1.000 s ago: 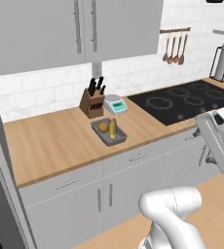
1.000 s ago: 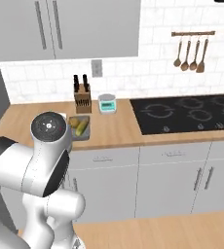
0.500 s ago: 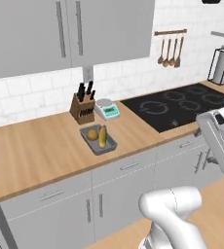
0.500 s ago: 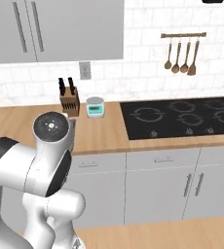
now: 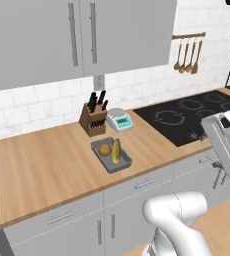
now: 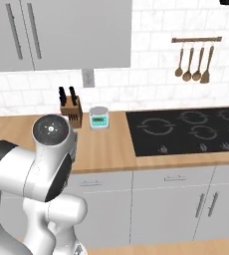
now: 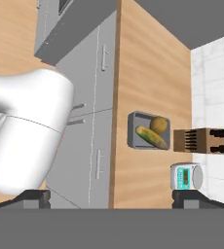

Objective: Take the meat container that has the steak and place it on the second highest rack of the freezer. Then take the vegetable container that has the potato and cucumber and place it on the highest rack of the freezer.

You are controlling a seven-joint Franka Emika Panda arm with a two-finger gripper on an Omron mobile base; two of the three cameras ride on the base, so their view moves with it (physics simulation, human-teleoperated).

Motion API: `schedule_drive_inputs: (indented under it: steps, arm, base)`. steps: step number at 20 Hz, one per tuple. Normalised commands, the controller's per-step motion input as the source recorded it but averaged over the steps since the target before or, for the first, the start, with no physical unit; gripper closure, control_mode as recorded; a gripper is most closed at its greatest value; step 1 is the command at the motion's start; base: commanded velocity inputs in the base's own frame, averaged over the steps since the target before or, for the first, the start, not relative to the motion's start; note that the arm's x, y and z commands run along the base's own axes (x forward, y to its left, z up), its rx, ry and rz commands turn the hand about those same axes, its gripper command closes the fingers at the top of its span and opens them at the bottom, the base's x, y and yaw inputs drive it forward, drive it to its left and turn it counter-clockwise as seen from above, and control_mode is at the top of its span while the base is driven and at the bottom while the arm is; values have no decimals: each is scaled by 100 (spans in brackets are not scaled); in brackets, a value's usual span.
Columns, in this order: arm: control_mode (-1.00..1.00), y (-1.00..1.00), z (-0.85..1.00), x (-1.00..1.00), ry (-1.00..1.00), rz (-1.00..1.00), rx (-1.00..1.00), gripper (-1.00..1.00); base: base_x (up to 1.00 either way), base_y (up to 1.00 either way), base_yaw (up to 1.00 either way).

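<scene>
The vegetable container (image 5: 124,162) is a grey tray on the wooden counter, in front of the knife block. In it lie the rounded potato (image 5: 104,149) and the yellow-green cucumber (image 5: 116,151). The hand view also shows the vegetable container (image 7: 135,130), with the potato (image 7: 158,124) and the cucumber (image 7: 151,137) in it. My gripper (image 7: 111,199) is open and empty, held high and well back from the counter. The meat container, the steak and the freezer's racks are out of view.
A knife block (image 5: 93,119) and a small scale (image 5: 119,120) stand by the tiled wall. To the right lies a black cooktop (image 5: 197,117), with utensils (image 5: 187,54) hanging above it. Grey wall cabinets (image 5: 82,35) hang overhead. Drawers and doors (image 5: 137,200) run below the counter.
The whole picture has shifted, so the base has moved along the counter. The grey cabinet at the left has slid almost out of the left base view. The gripper stays open.
</scene>
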Motion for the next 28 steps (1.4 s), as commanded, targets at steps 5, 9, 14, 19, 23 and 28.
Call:
schedule_drive_inputs:
  steps: [5, 9, 14, 19, 23, 28]
  arm:
    - [100, 0, 0, 0, 0, 0, 0, -100]
    - [-100, 1, -6, 6, -1, 1, -1, -100]
    - [-100, 20, -37, 43, -1, 4, -7, -100]
    - [-100, 60, -71, 46, 0, 5, -9, -100]
    - [-100, 61, -74, 41, 13, 3, 0, -100]
    - [-100, 70, -84, 42, 25, 0, -6, -100]
  base:
    - [52, 4, 5]
    - [20, 0, 2]
    - [0, 0, 0]
    - [0, 0, 0]
    - [0, 0, 0]
    - [0, 0, 0]
